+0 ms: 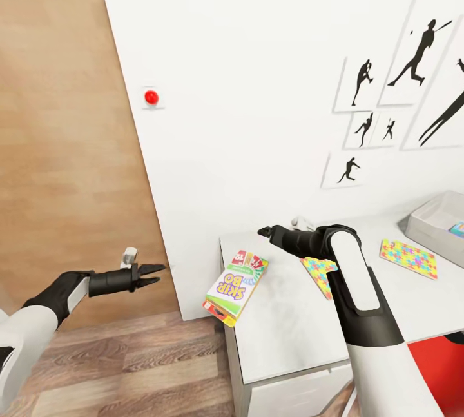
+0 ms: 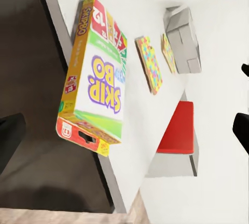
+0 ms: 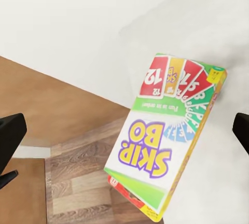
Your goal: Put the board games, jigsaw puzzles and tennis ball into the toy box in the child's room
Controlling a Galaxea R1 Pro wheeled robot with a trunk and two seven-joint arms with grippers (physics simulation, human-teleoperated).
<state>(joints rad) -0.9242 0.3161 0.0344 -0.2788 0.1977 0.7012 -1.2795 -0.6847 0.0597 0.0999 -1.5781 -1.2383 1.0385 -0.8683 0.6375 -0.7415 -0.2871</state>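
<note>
Skip-Bo board game (image 1: 236, 289) is overhanging the table's (image 1: 290, 333) left edge; left gripper (image 1: 156, 274) and right gripper (image 1: 264, 232) are both hanging spread, empty.

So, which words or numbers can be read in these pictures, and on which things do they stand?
"SKIP BO": on the cover of the flat green-edged card game box overhanging the table edge.
"12": on the red card printed on that cover.
"SKIP-BO": on the box's orange side edge, left wrist view.
Smaller print on the box: too blurred to read.
</note>
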